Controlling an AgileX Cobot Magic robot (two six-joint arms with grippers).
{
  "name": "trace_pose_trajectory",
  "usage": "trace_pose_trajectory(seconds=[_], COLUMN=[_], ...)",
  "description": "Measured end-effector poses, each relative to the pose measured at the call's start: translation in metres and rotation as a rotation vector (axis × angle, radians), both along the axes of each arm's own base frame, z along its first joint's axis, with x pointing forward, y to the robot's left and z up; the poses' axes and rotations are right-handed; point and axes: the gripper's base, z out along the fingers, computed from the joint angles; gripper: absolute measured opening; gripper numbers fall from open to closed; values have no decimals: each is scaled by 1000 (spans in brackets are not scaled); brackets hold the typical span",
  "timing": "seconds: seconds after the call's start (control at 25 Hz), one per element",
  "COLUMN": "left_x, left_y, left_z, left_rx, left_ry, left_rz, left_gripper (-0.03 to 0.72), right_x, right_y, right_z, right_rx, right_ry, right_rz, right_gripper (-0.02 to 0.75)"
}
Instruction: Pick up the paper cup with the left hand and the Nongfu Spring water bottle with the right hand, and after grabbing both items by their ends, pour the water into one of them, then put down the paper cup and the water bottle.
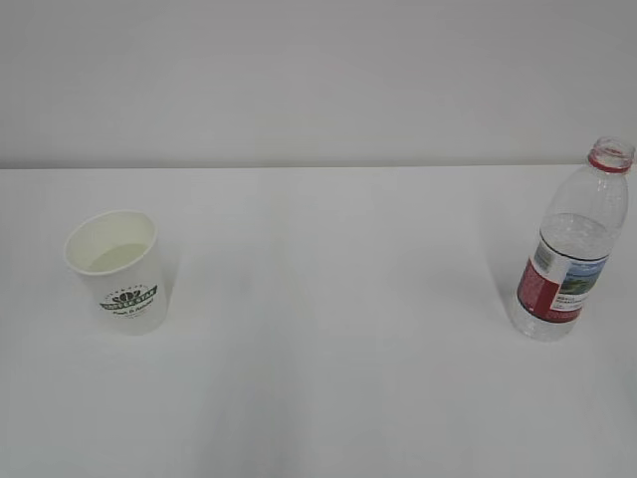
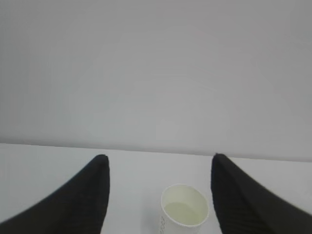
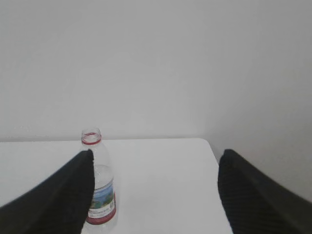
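Note:
The paper cup stands upright at the table's left, white with a green logo, and holds a little clear water. The Nongfu Spring water bottle stands upright at the right, uncapped, with a red neck ring and partly filled. Neither arm shows in the exterior view. In the left wrist view my left gripper is open, and the cup sits ahead of it, low between the black fingers and touching neither. My right gripper is open and empty; the bottle stands ahead, partly behind the left finger.
The white table runs back to a plain pale wall. Its far right corner and right edge show in the right wrist view, well to the right of the bottle. Nothing else stands between cup and bottle.

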Motion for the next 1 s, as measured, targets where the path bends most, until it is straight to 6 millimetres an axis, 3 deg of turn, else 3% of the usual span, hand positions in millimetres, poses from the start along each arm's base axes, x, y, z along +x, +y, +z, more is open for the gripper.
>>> trace_pose_trajectory(seconds=[0.56,1.0], left_x=[-9,-15], left_y=[1,-9], left_z=[5,-8], left_rx=[210,96], left_ry=[55,223], left_rz=[-25,-144], left_gripper=[471,463], right_x=[-20,-23], right_y=[-10,-12], right_z=[-2,-12], right_rx=[-13,2], right_ry=[162,273], right_rz=[-99,-118], right_gripper=[592,592])
